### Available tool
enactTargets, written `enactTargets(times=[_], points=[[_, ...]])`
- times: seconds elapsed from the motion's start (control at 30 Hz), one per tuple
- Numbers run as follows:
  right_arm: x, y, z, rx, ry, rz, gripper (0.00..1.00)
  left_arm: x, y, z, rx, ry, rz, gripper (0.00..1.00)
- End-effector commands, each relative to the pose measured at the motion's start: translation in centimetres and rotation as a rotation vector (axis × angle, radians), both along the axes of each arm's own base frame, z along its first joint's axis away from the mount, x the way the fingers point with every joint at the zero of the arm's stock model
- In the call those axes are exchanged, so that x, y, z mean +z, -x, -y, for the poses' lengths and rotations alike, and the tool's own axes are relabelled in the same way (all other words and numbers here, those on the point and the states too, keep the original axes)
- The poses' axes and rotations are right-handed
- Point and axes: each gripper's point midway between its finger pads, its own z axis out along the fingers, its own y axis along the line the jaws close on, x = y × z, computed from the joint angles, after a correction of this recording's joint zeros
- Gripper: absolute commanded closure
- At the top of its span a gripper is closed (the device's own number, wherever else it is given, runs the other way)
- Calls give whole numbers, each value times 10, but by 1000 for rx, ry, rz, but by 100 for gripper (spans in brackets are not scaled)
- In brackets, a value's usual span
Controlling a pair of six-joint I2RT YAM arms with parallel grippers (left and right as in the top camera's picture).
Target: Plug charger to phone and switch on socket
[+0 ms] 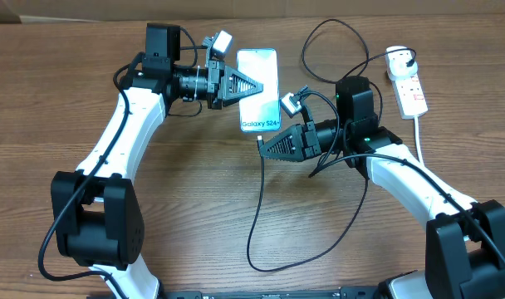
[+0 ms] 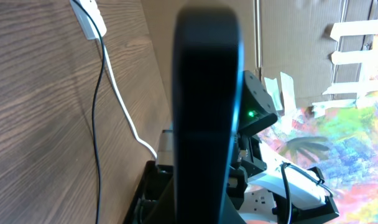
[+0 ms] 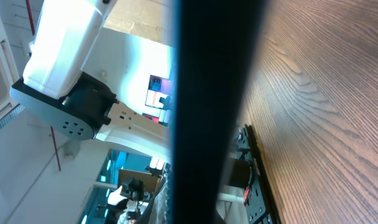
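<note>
The phone [image 1: 261, 79] is held up above the wooden table with its light-blue screen lit. My left gripper [image 1: 254, 85] is shut, and its tip holds the phone at its left half. My right gripper [image 1: 262, 148] is shut on the end of the charger cable [image 1: 254, 216], just below the phone's bottom edge. The connector tip sticks out past the fingers. The cable loops over the table to the white plug [image 1: 399, 56] in the socket [image 1: 411, 90] at the far right. In both wrist views the dark closed fingers [image 2: 207, 37] [image 3: 214, 62] block the centre.
The socket's thick white cord [image 1: 419, 133] runs down the right side and also shows in the left wrist view [image 2: 124, 112]. The black cable makes a large loop [image 1: 319, 249] on the table in front of the right arm. Cardboard stands behind the table.
</note>
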Motion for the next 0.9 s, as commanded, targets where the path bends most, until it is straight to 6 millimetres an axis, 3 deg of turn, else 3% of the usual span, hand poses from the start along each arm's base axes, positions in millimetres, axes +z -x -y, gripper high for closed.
enactTargets(times=[0.0,0.87], points=[[13,1,0,6,-11,15,96,7,4,3,-20,17,-3,96],[13,0,0,-1,-9,24,96,11,7,2,-41,41,-7,96]])
